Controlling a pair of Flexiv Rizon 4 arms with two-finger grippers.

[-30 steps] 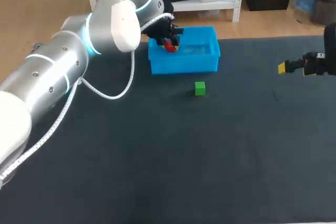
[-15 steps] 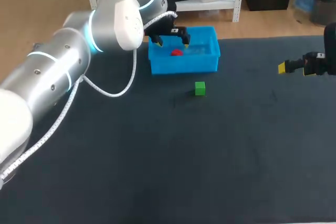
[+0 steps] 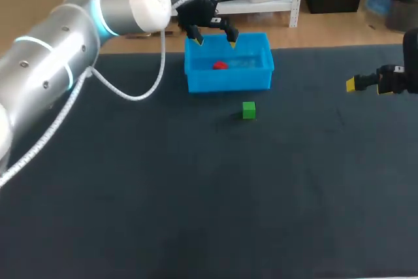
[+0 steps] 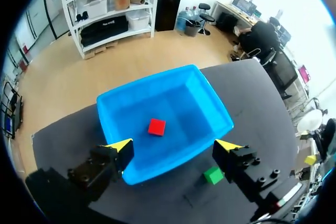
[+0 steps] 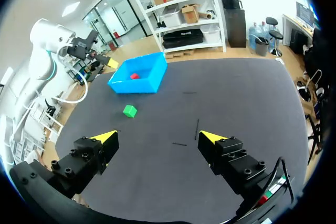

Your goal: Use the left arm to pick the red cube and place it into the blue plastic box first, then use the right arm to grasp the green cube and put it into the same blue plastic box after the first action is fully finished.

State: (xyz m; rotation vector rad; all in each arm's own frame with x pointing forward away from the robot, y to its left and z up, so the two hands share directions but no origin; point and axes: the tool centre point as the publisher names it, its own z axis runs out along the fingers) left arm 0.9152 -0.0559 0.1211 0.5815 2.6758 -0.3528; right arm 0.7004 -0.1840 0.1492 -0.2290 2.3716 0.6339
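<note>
Dropped a moment ago, the red cube (image 3: 220, 65) lies in the box (image 3: 228, 84); the left gripper (image 3: 213, 40) has risen above it, fingers apart and empty. First half looks done: the green cube (image 3: 249, 110) waits on the table (image 3: 196, 194), right gripper (image 5: 157, 138) well off, also spread wide.

Right arm (image 3: 396, 80) largely beyond head view's edge
</note>
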